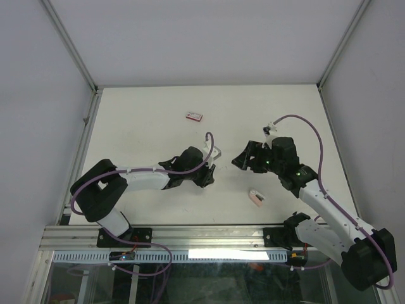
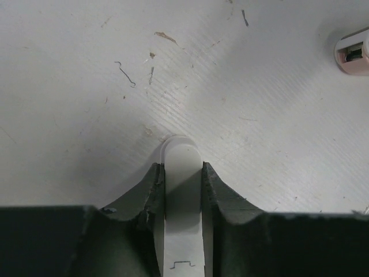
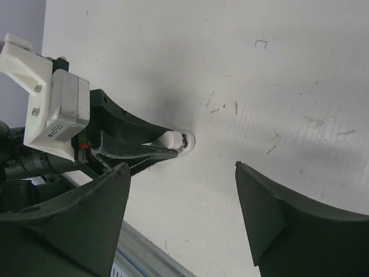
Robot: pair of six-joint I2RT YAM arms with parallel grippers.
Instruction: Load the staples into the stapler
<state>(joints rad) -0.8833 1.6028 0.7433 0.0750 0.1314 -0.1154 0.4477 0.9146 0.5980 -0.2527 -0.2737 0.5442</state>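
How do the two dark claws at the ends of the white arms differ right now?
The left gripper has its jaws nearly together; the right gripper has them wide apart. The left gripper clamps a white round-tipped plastic piece; the right gripper holds nothing. Both have dark wedge-shaped fingers.

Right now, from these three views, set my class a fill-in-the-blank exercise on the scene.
1. The left gripper is shut on a ___ piece.
2. The right gripper is ___.
3. The red box is held by ___ gripper.
Missing: white; open; neither.
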